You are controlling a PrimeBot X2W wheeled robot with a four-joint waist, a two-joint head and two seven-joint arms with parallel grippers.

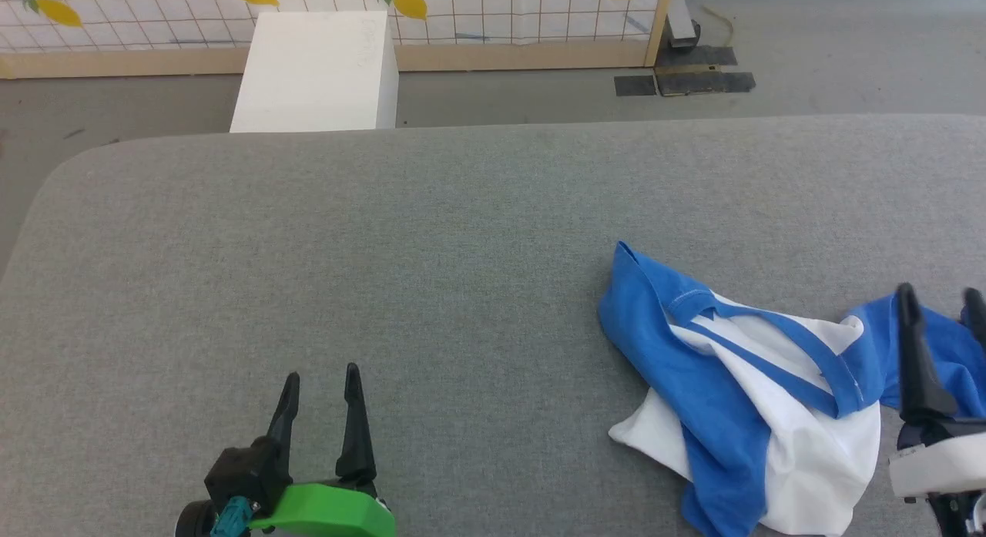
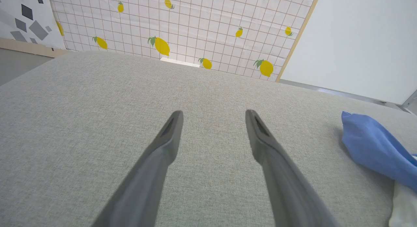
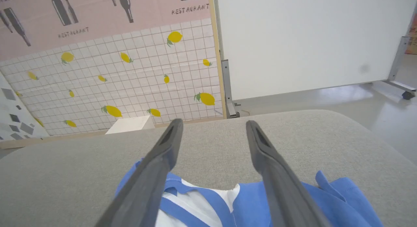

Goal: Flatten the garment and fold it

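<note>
The garment (image 1: 759, 402), a white T-shirt with blue sleeves and collar, lies crumpled on the right side of the grey table (image 1: 431, 236). My right gripper (image 1: 940, 302) hovers open over its right edge with nothing between the fingers; in the right wrist view the garment (image 3: 208, 204) lies below the spread fingers (image 3: 156, 168). My left gripper (image 1: 320, 379) stands open over bare table at the lower left, well apart from the cloth. In the left wrist view a blue fold of the garment (image 2: 374, 148) shows at the right, away from the left gripper (image 2: 213, 114).
A white box (image 1: 316, 71) stands on the floor beyond the table's far edge. Behind it runs a lemon-patterned tiled wall panel (image 1: 493, 9) with a wooden frame. The table's left half is bare grey fabric.
</note>
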